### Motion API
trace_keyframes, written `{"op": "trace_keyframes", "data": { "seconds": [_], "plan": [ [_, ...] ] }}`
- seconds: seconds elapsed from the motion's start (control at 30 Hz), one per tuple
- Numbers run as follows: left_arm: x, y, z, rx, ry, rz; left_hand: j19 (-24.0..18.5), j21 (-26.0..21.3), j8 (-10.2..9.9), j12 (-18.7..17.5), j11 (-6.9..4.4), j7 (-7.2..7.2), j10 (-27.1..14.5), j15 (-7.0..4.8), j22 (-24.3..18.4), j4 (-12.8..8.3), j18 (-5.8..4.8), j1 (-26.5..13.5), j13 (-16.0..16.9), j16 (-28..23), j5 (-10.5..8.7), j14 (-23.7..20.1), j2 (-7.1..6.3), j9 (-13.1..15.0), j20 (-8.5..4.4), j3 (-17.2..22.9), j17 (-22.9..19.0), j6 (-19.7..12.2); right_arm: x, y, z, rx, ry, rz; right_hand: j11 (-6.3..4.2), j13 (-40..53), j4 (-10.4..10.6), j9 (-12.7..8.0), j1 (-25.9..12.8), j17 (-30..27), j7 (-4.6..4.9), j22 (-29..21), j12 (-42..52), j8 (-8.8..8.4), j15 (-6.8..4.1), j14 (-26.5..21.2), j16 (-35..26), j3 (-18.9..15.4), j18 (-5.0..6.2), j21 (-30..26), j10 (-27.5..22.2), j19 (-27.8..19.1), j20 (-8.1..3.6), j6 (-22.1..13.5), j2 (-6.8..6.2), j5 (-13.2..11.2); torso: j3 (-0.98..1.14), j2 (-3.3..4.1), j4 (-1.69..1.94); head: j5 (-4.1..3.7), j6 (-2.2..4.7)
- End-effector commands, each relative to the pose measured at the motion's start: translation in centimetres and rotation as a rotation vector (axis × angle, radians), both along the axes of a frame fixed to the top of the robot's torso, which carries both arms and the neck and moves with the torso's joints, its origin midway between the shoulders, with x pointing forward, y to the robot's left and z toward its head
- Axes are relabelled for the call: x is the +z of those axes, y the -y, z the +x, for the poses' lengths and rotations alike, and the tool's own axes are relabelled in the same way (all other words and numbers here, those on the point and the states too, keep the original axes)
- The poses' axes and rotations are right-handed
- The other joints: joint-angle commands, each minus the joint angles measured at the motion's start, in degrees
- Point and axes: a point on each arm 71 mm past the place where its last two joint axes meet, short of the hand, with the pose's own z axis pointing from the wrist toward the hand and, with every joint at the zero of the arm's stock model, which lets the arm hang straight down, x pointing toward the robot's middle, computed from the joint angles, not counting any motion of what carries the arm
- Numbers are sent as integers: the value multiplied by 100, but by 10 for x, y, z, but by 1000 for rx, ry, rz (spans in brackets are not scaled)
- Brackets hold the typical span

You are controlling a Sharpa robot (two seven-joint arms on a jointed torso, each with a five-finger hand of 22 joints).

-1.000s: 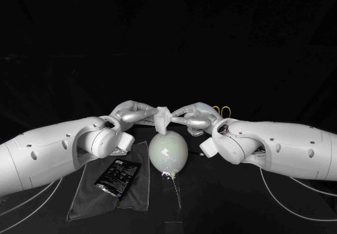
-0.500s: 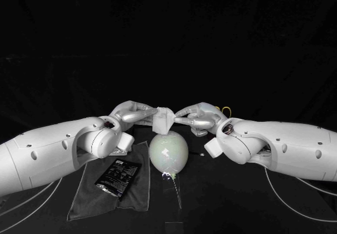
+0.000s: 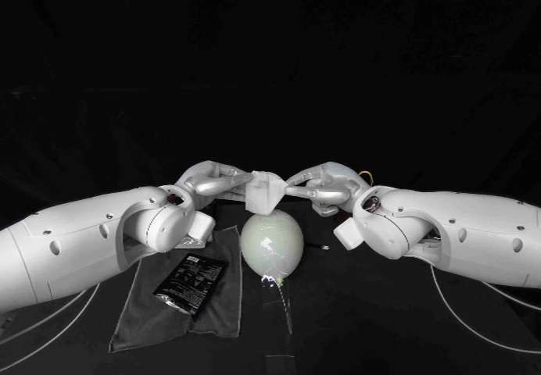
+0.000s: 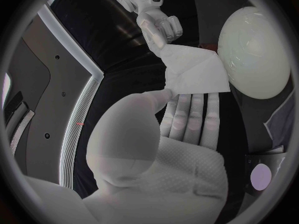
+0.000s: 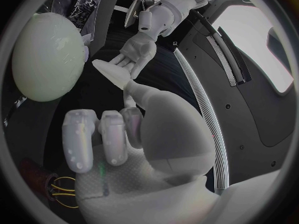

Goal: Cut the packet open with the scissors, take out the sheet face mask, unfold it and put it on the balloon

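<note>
Unfold step in hand: L hand & R hand each pinch an edge of the part-folded sheet mask, held just above the balloon; recommend slow, even pull-apart, grips kept at edges, to avoid tearing.

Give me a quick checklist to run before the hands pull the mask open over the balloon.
1. Left hand pinches the sheet mask: ok.
2. Right hand pinches the opposite side: ok.
3. Mask fully unfolded: not ok; it is a folded piece between the hands.
4. Balloon bare and lying just in front of the mask: ok.
5. Mask clear of the balloon: cannot tell; its lower edge sits close to the balloon's far end.
6. Packet out of the way on the grey cloth: ok.
</note>
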Motion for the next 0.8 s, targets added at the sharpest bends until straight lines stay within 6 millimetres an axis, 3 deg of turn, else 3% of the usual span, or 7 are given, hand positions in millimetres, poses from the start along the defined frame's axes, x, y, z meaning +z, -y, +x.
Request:
{"op": "trace_keyframes", "data": {
  "seconds": [0.03, 0.17, 0.8],
  "plan": [
    [2, 0, 0, -8, 14, -10, 95, 67, 31, -30, 3, 1, 44, -12, 21, -302, 118, -80, 6, 13, 14, 83, 3, 406, -5, 281, 15, -58, 2, 1, 0, 28, 6, -10, -62, 1002, 11, 304, -3, 1509, -20, 1418, 14, 210, -51, 608, 22, 29, -97, 23, 299, 437, -39, 33, 64, 15, -1, 3, -3, -3, 5],
    [2, -1, 1, -2, 14, -13, 261, 188, 53, -45, 2, 6, 59, -26, 79, -369, 132, -127, 6, 36, 15, 144, 20, 449, -66, 272, 31, -74, 2, 3, 0, 27, 7, -12, -62, 1002, 11, 304, -3, 1509, -20, 1418, 14, 210, -51, 608, 22, 29, -97, 23, 299, 437, -39, 33, 64, 15, 0, 1, -5, 0, 8],
    [2, -3, 1, 11, 12, -10, 262, 199, 57, -51, 2, 9, 61, -29, 85, -392, 124, -135, 6, 39, 15, 155, 28, 461, -76, 278, 34, -79, 3, 7, 2, 17, 11, -22, -63, 1003, -4, 314, -7, 1509, -19, 1417, 15, 217, -52, 608, 22, 42, -96, 22, 300, 436, -41, 28, 61, 15, -1, 0, -1, 0, 17]
  ]
}}
